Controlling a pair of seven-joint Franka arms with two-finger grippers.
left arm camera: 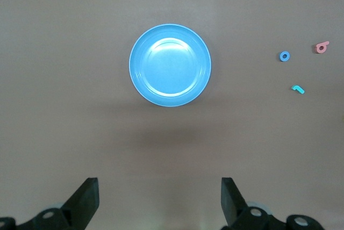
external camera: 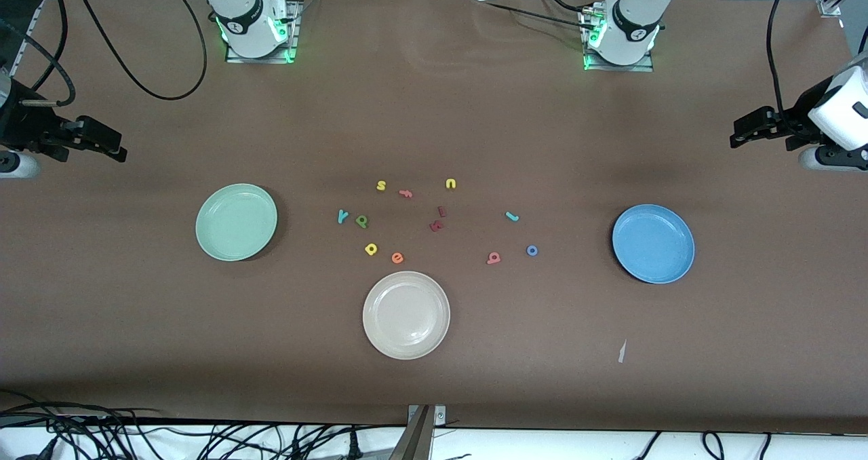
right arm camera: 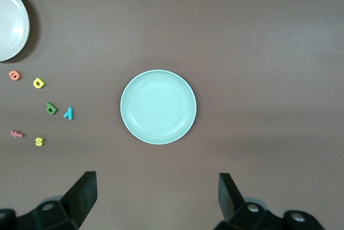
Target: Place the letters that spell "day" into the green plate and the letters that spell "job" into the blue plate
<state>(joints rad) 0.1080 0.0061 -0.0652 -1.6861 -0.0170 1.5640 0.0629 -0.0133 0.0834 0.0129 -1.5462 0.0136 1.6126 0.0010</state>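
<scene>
The green plate (external camera: 236,222) (right arm camera: 158,106) lies toward the right arm's end, the blue plate (external camera: 653,243) (left arm camera: 170,64) toward the left arm's end. Both are bare. Between them lie the teal y (external camera: 342,216) (right arm camera: 68,113), dark-green d (external camera: 362,221) (right arm camera: 51,108) and yellow a (external camera: 371,249) (right arm camera: 38,83). Closer to the blue plate are the teal j (external camera: 512,216) (left arm camera: 298,88), blue o (external camera: 532,250) (left arm camera: 285,56) and salmon b (external camera: 494,258) (left arm camera: 321,47). My right gripper (external camera: 108,146) (right arm camera: 157,195) hangs open and empty high at its table end. My left gripper (external camera: 742,131) (left arm camera: 159,198) does likewise.
A beige-white plate (external camera: 406,315) sits nearer the front camera than the letters. Other loose letters: yellow s (external camera: 381,186), pink f (external camera: 405,193), yellow u (external camera: 450,184), orange e (external camera: 397,258), two dark-red ones (external camera: 436,226). A paper scrap (external camera: 622,351) lies near the front edge.
</scene>
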